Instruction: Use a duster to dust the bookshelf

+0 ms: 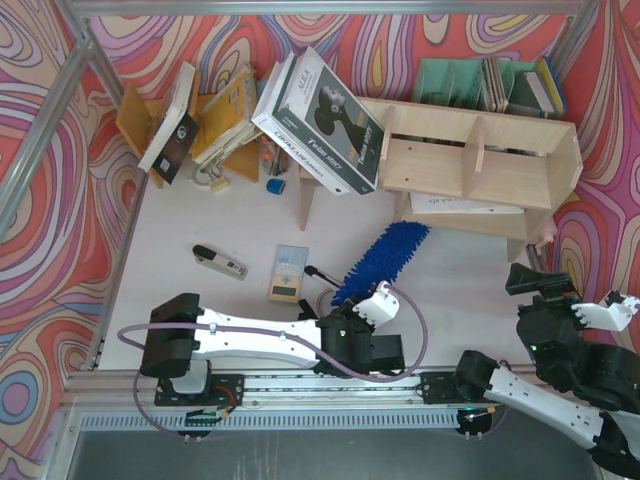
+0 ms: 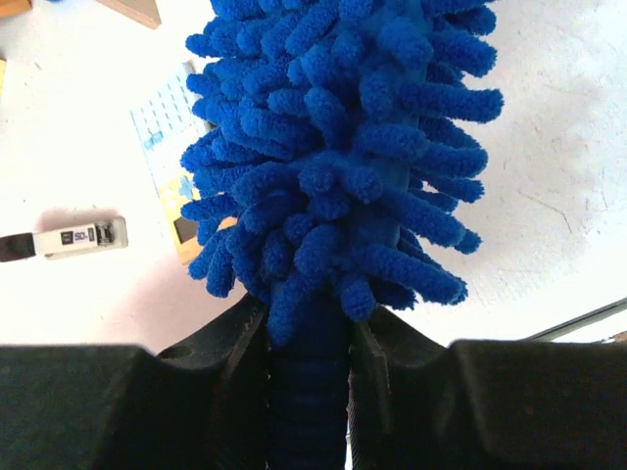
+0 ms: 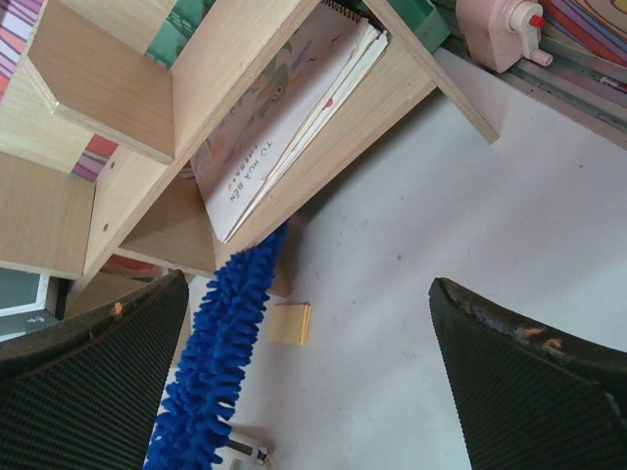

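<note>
The bookshelf is a pale plywood unit lying at the back right, with a thin book in its lower compartment. The blue duster slants from my left gripper up toward the shelf's lower board. Its fluffy tip reaches that board's edge in the right wrist view. My left gripper is shut on the duster's ribbed handle, just below the fluffy head. My right gripper is open and empty at the near right, facing the bookshelf, its fingers wide apart.
An orange-brown rack of leaning books and a big black-and-white book stand at the back left. A green file holder is behind the shelf. A stapler-like tool and a calculator lie on the table; a pink dispenser sits by the shelf's right end.
</note>
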